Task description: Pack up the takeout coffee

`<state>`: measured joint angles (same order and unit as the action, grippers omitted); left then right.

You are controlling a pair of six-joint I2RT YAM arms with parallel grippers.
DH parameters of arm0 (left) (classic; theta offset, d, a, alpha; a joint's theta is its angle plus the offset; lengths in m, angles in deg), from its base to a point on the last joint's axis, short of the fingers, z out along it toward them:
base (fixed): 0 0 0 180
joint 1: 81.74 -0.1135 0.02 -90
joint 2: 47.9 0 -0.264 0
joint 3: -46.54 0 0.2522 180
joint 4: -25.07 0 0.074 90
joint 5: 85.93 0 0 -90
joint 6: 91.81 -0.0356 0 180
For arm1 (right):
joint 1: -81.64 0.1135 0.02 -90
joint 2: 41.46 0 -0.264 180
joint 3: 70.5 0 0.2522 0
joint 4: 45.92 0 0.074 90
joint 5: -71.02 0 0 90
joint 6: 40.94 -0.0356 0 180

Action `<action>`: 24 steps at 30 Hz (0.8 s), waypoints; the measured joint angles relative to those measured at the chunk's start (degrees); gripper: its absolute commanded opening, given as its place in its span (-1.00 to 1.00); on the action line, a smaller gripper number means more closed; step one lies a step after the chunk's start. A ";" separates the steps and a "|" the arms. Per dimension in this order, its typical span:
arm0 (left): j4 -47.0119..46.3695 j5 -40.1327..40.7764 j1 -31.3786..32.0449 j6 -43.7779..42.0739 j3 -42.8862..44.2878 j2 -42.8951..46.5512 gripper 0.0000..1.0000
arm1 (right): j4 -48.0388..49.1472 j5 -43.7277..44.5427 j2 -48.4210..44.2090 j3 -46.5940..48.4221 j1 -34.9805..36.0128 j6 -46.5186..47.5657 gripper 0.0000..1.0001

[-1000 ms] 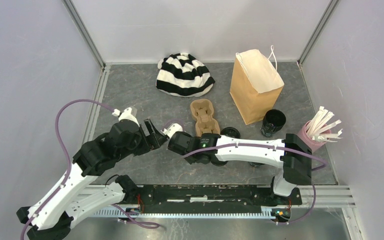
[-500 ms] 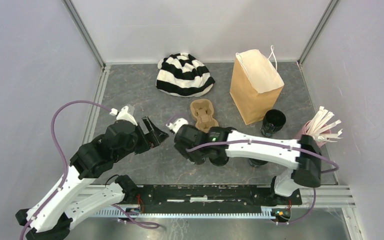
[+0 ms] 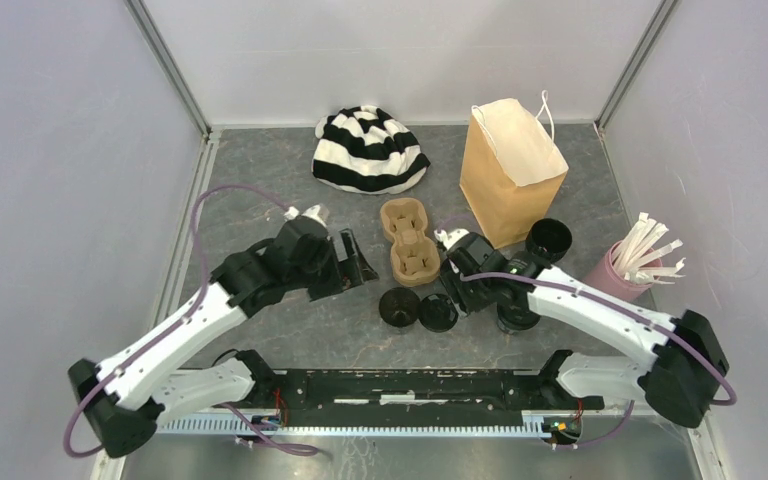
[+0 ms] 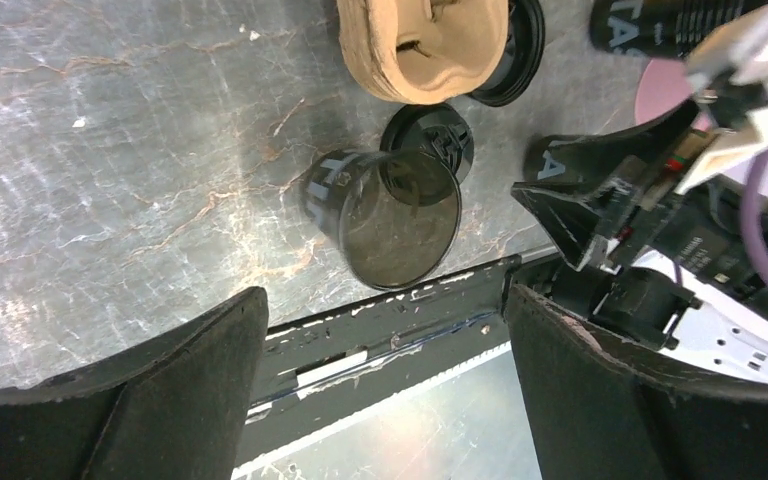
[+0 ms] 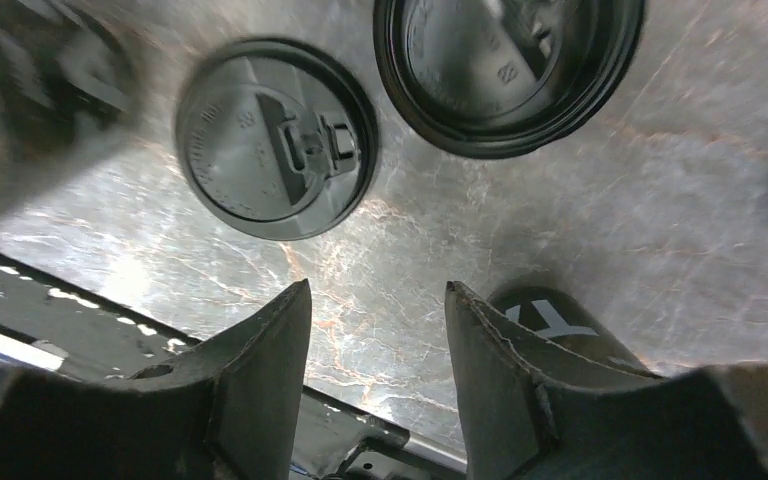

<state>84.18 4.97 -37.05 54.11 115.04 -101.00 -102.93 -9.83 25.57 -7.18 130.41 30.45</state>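
Observation:
One lidless black coffee cup (image 3: 398, 307) (image 4: 385, 215) sits near the front rail, its open mouth facing the left wrist camera. A flat black lid (image 3: 438, 312) (image 5: 275, 135) lies just right of it, and a second lid (image 5: 510, 70) lies further off. Another open black cup (image 3: 548, 240) stands by the brown paper bag (image 3: 512, 175). A third cup (image 5: 560, 320) shows beside my right finger. My left gripper (image 3: 358, 262) (image 4: 385, 295) hangs open and empty, left of the carrier. My right gripper (image 3: 475, 298) (image 5: 375, 290) is open over bare table, holding nothing.
The brown cardboard carrier (image 3: 410, 240) lies between the two grippers. A striped hat (image 3: 368, 150) sits at the back. A pink cup of white sticks (image 3: 615, 270) stands at the right. The black rail (image 3: 410, 385) runs along the near edge.
My right gripper has opened and drawn back to the right, leaving a black cup uncovered by the rail. My left gripper has moved right and further in, toward the carrier.

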 measured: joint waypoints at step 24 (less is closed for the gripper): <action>-1.38 -3.02 -2.34 -11.93 10.08 -18.53 0.89 | 15.39 -4.26 8.33 -9.60 -3.15 -1.70 -0.15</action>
<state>82.80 1.96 -39.39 42.17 125.12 -119.53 -87.54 -14.09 33.89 -16.78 127.26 28.74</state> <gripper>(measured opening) 0.949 0.423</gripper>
